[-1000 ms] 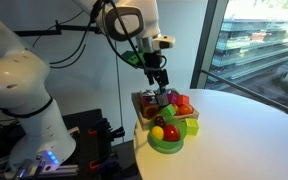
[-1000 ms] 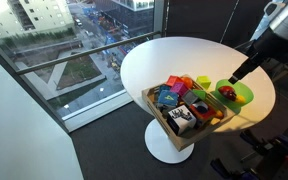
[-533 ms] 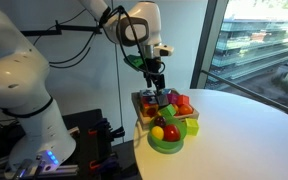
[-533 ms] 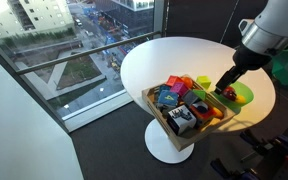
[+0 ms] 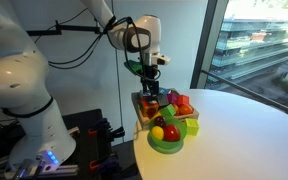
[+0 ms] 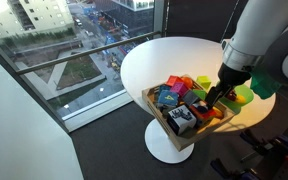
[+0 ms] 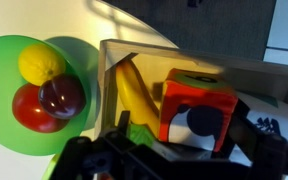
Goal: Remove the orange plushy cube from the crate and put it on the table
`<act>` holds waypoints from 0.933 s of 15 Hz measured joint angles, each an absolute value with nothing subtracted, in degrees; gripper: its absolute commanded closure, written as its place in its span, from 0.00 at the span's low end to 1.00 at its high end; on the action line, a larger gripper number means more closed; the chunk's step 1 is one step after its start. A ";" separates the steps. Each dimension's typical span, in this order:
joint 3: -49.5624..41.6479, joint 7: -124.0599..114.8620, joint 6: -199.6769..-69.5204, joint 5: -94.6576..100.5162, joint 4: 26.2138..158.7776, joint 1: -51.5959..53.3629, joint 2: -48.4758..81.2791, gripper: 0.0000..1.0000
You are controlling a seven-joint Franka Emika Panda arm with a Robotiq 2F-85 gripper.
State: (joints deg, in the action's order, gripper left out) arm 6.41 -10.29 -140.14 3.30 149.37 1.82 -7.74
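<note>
The orange plushy cube [image 7: 196,108] lies in the crate [image 7: 144,55] beside a banana. Its top is orange, and the red-orange face towards me carries a black-and-white patch. My gripper [image 7: 184,152] is open, its dark fingers spread to either side of the cube just above it, touching nothing. In both exterior views the gripper [image 5: 150,96] [image 6: 213,99] hangs low over the crate [image 5: 141,106] [image 6: 162,120] at its end by the green bowl. The crate stands at the edge of the round white table [image 6: 174,55] [image 5: 249,130]. The cube can be made out under the gripper in the exterior views.
A green bowl [image 7: 6,130] [image 6: 246,95] [image 5: 168,143] holding a lemon, an apple and a plum stands right against the crate. The crate also holds blue, yellow, red and green toys [image 6: 168,97]. A window wall runs behind the table.
The arm has shifted a little sideways and dropped down to the crate. The gripper now hangs just over the toys. Nothing has been picked up.
</note>
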 measured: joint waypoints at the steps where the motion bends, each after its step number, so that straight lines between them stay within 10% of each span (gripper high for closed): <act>1: 6.41 -10.25 -140.20 2.86 149.35 2.08 -7.23 0.00; 14: 5.91 -8.42 -143.59 -1.28 149.42 3.08 -2.93 0.00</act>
